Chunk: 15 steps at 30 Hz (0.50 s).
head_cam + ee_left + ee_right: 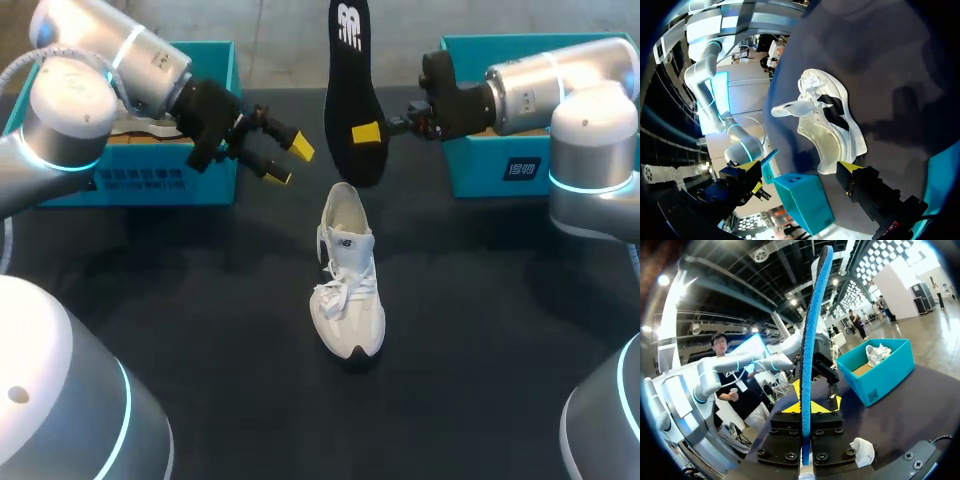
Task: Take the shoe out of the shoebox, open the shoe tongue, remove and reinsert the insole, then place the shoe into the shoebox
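Note:
A white shoe [346, 285] stands upright in the middle of the black table, toe toward the near edge. In the left wrist view the shoe [832, 122] lies ahead of the fingers with its tongue pulled out. The black insole [348, 90] hangs upright above and behind the shoe, and my right gripper [372, 131] is shut on its lower part. In the right wrist view the insole [812, 335] shows edge-on, blue, between the fingers of that gripper [807, 410]. My left gripper [289, 162] is open and holds nothing, left of the insole and above the table.
A teal shoebox [150, 182] stands at the back left under my left arm, with a second white shoe [877, 352] inside. Another teal shoebox [500, 165] stands at the back right under my right arm.

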Available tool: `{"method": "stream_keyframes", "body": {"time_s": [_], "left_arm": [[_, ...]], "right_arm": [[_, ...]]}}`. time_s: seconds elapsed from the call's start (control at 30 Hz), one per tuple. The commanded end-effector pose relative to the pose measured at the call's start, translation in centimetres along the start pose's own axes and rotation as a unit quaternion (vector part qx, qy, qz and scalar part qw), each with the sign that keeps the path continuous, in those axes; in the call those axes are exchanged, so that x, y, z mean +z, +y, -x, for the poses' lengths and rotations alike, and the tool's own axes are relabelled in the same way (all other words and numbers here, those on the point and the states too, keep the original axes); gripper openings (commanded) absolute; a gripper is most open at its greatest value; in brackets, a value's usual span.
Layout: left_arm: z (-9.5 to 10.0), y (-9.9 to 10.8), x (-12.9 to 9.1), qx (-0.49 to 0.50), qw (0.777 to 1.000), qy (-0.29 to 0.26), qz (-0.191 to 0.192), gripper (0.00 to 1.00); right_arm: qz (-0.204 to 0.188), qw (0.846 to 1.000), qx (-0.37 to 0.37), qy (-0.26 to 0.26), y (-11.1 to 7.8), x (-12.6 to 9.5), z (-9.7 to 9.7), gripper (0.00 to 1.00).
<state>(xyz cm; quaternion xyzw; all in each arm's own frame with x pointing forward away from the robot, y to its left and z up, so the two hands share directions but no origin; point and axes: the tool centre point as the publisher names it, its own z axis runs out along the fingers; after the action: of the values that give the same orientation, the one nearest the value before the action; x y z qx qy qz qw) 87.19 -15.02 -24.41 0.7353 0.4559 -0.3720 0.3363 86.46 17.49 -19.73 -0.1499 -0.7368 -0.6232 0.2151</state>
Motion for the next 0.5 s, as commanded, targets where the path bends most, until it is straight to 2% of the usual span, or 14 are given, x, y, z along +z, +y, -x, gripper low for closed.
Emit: {"method": "stream_keyframes", "body": {"time_s": [0.03, 0.2, 0.5], "left_arm": [[-0.62, 0.06, 0.92, -0.004, 1.0, -0.004, 0.006, 1.0], [-0.96, 0.39, 1.34, -0.017, 1.0, 0.001, 0.014, 1.0], [-1.03, 0.47, 1.37, -0.021, 1.0, 0.004, 0.018, 1.0]], "right_arm": [[-0.001, 1.0, 0.001, 0.007, -0.55, -0.08, 0.78, 0.0], [0.006, 1.0, 0.008, 0.01, -1.25, -0.78, 1.21, 0.0], [0.009, 1.0, 0.013, 0.011, -1.28, -0.86, 1.18, 0.0]]}}
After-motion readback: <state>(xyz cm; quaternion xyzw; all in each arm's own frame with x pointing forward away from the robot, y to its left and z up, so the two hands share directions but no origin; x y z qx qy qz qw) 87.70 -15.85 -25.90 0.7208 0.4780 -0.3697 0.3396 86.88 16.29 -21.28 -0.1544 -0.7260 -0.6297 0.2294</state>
